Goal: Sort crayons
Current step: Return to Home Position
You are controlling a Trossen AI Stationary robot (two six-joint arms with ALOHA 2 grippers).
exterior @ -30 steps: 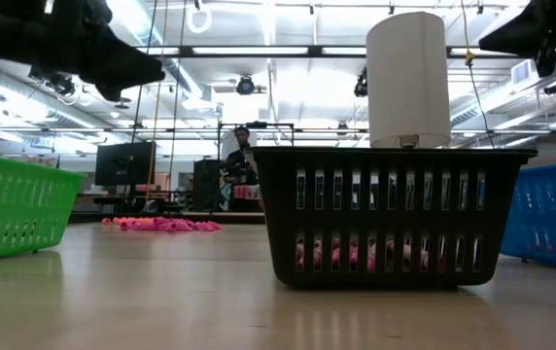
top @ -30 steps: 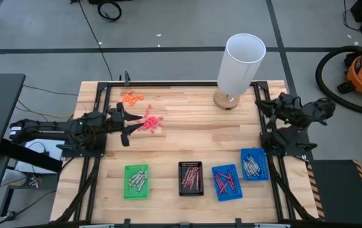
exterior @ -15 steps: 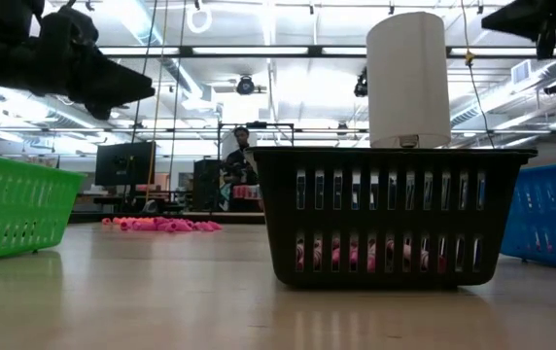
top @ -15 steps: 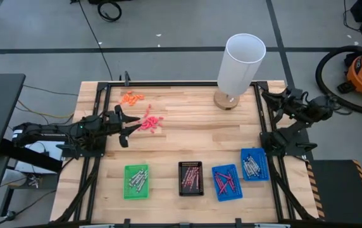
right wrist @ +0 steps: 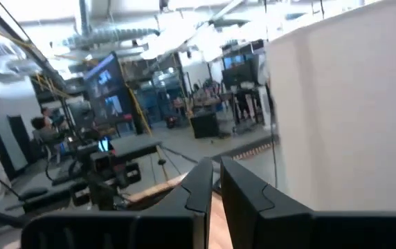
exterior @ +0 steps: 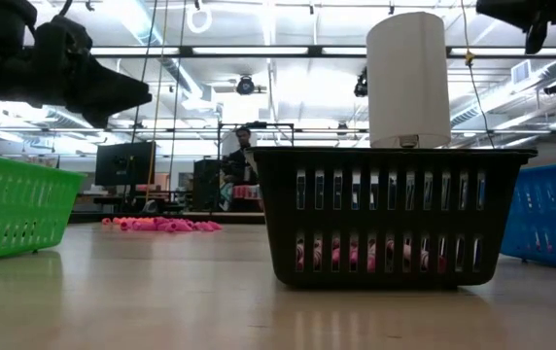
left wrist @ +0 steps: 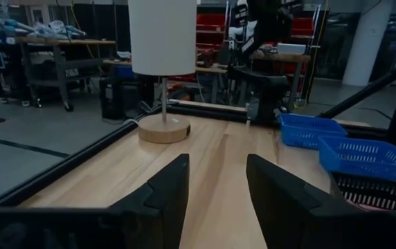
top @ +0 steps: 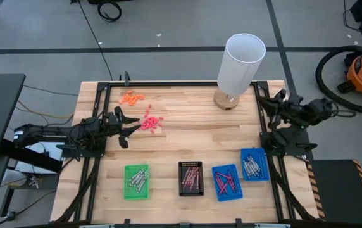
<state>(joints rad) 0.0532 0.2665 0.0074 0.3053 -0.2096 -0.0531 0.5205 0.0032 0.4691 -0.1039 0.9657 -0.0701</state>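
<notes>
Loose pink crayons (top: 150, 121) (exterior: 161, 225) lie in a pile on the table's far left part, with a smaller orange pile (top: 131, 97) behind them. More crayons lie in the green tray (top: 137, 180), the black tray (top: 190, 178) and two blue trays (top: 226, 182) (top: 254, 164) along the near edge. My left gripper (top: 130, 126) (left wrist: 217, 162) hangs open just left of the pink pile, pointing level across the table, nothing between its fingers. My right gripper (top: 274, 100) (right wrist: 217, 169) is shut and holds nothing, raised at the table's far right beside the lamp.
A tall white lamp (top: 241, 63) on a round wooden base stands at the far right of the table, close to my right gripper. Black frame rails (top: 92, 171) run along both table sides. Bare wood lies between the piles and the trays.
My left gripper has sunk toward the table beside the pink pile, still open and level. My right gripper has turned at the wrist and tipped its fingers upward, staying shut. Nothing on the table has moved.
</notes>
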